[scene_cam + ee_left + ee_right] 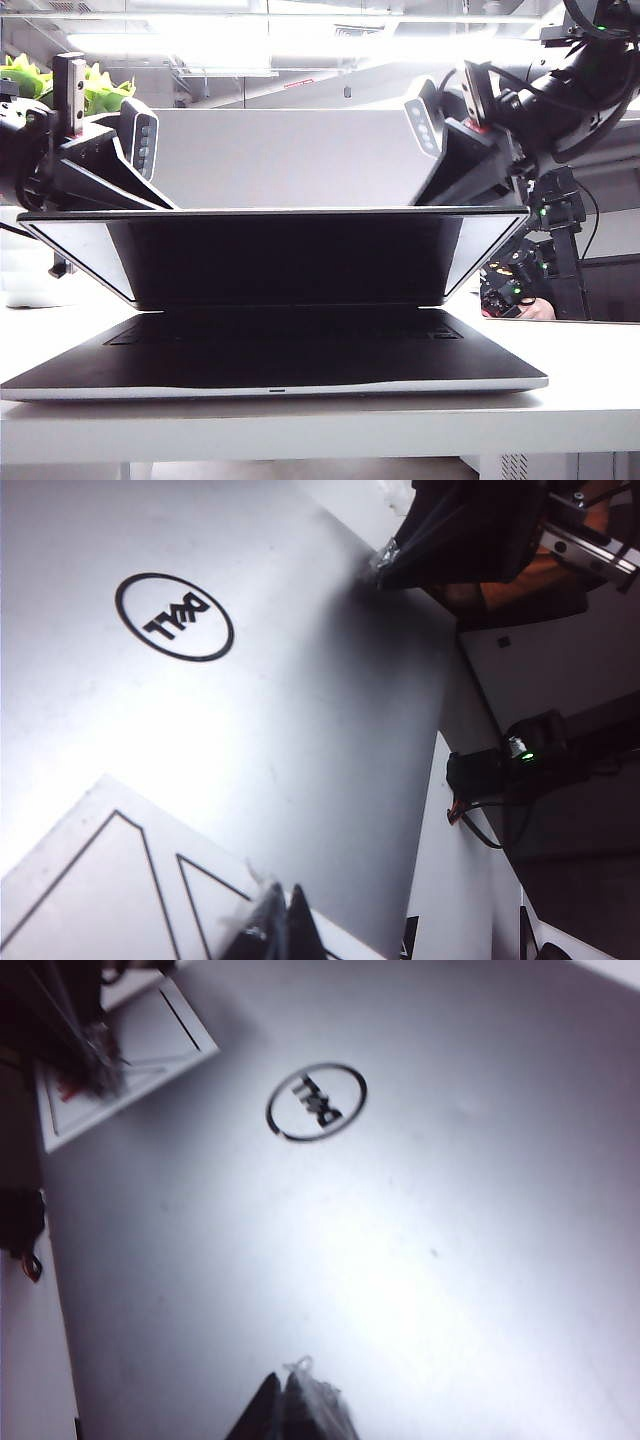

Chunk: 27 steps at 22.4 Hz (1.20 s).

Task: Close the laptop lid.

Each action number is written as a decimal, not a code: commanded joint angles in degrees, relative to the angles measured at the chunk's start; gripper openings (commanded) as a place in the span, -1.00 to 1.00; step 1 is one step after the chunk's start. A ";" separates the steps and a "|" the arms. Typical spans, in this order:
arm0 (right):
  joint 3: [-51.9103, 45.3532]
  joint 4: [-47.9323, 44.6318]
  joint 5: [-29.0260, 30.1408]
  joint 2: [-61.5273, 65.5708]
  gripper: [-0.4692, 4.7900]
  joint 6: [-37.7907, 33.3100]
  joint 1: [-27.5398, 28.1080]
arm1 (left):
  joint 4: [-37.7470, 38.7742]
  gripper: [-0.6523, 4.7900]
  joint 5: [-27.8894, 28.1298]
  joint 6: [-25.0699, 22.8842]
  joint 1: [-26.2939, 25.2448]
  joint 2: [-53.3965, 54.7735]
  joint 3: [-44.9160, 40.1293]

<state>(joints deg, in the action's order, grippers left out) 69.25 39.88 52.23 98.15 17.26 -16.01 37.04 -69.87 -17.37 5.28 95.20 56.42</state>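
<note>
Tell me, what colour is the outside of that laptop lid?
Silver-grey, with a black round Dell logo; the laptop lid shows best in the left wrist view.

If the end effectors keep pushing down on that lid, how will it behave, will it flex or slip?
The lid looks like a thin rigid panel, so it should probably swing down on its hinge rather than bend. Its smooth silver back may let the left end effector and right end effector slide. Already far down, it will likely drop shut with little force.
</note>
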 commanded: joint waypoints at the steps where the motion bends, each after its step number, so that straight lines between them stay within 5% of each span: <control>1: -0.09 2.62 0.20 -0.22 -0.82 1.46 -0.42 | 0.83 -0.78 0.94 -1.33 0.02 -0.04 -0.04; 5: -2.40 3.54 -2.51 -0.24 -0.82 2.32 -1.31 | 1.16 -0.78 7.34 -1.33 0.02 -0.04 -0.04; 17: -12.02 -2.21 -4.31 -0.22 -0.83 2.01 -1.38 | 1.84 -0.78 12.22 -1.75 0.09 -0.04 -0.11; 20: -11.82 -2.93 -0.96 -0.35 -0.82 1.66 -1.38 | 1.27 -0.78 12.00 -1.73 0.09 -0.09 -0.11; 23: -11.80 -7.28 3.32 -1.81 -0.83 -2.36 -1.38 | -0.33 -0.78 11.76 -1.62 0.09 -0.66 -0.09; 27: -11.80 -19.98 2.56 -9.49 -0.83 -11.54 -1.33 | -9.27 -0.78 16.31 4.42 0.07 -7.21 -0.04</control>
<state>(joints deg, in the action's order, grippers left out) 57.28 25.76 54.59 90.76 9.85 -17.32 32.25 -56.42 -15.66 5.41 90.08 56.23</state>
